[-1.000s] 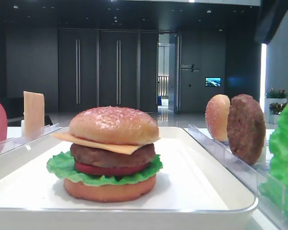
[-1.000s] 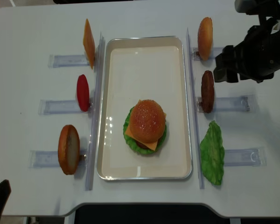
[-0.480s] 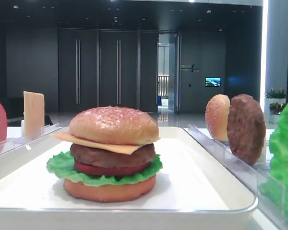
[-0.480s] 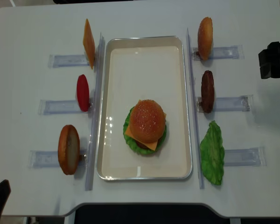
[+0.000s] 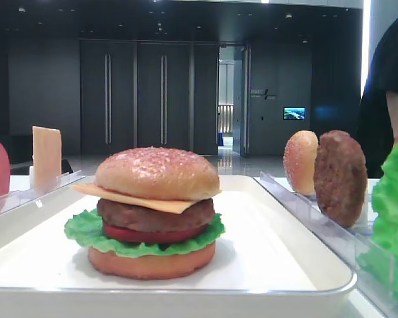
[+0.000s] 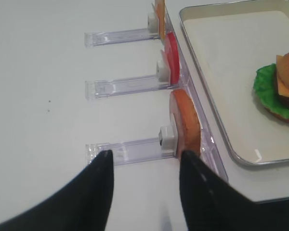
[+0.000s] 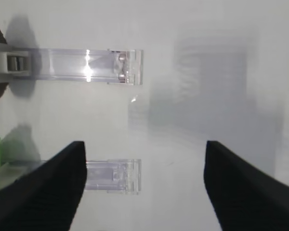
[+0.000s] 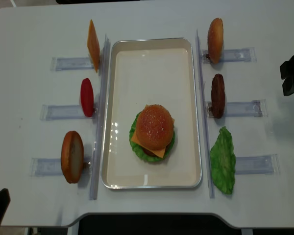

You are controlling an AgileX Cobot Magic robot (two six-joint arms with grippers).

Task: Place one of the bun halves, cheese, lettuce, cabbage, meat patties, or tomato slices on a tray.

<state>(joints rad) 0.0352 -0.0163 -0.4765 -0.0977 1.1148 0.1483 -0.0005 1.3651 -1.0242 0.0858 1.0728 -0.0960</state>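
On the white tray (image 8: 122, 63) stands a stacked burger: the speckled bun top (image 8: 154, 126) over cheese, meat patty, tomato, lettuce and the bottom bun (image 5: 151, 260). Spare pieces stand in racks beside the tray: cheese (image 8: 93, 45), a tomato slice (image 8: 87, 97) and a flat bun half (image 8: 72, 156) on the left; a bun half (image 8: 215, 40), meat patty (image 8: 217, 95) and lettuce (image 8: 222, 160) on the right. No cabbage shows. My right gripper (image 7: 144, 187) is open and empty over bare table at the far right edge (image 8: 290, 78). My left gripper (image 6: 145, 155) is open and empty, high over the table's front left corner.
Clear plastic racks (image 8: 245, 108) stick out sideways from both long sides of the tray. A person's dark sleeve and arm (image 5: 388, 99) shows at the far right in the low view. The table's front edge runs just below the tray.
My right arm has drawn back to the right, from beside the patty rack to the table's right edge. A person has come into the low view at the right. The burger has not moved.
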